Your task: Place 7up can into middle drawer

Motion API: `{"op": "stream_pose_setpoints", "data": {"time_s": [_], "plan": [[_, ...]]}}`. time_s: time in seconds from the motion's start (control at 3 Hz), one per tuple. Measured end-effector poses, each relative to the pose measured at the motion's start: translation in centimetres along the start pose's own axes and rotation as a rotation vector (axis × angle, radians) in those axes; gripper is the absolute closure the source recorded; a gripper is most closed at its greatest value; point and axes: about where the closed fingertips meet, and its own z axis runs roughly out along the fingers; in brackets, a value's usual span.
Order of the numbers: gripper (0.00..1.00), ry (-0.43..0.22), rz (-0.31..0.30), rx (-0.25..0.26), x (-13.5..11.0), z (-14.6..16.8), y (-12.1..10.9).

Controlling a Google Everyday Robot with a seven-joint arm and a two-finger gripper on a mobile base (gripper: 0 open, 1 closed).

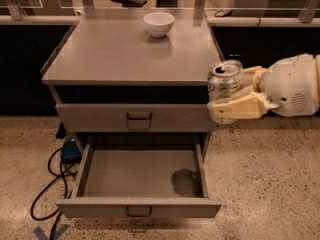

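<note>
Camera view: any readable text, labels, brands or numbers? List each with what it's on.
No text in this view can be read.
7up can, held in the gripper off the cabinet's right front corner: green-and-white label, lettering cannot be made out.
White bowl, open middle drawer, closed drawer front: no markings visible.

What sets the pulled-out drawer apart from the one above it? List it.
The middle drawer is pulled out, its tray-like inside showing; the upper drawer is shut, showing only a flat front. The middle drawer juts forward; the upper drawer sits flush. Both are grey with a small centre handle. The gripper holds the 7up can by the cabinet's front corner.
</note>
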Motion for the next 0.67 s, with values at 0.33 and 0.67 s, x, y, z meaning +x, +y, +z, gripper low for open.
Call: {"op": "stream_pose_setpoints", "data": {"time_s": [0.33, 0.67], "plan": [[1.00, -0.115, -0.044, 0.066, -2.1, 2.5, 4.6], [1.00, -0.164, -0.022, 0.101, -2.0, 4.0, 6.3]]}}
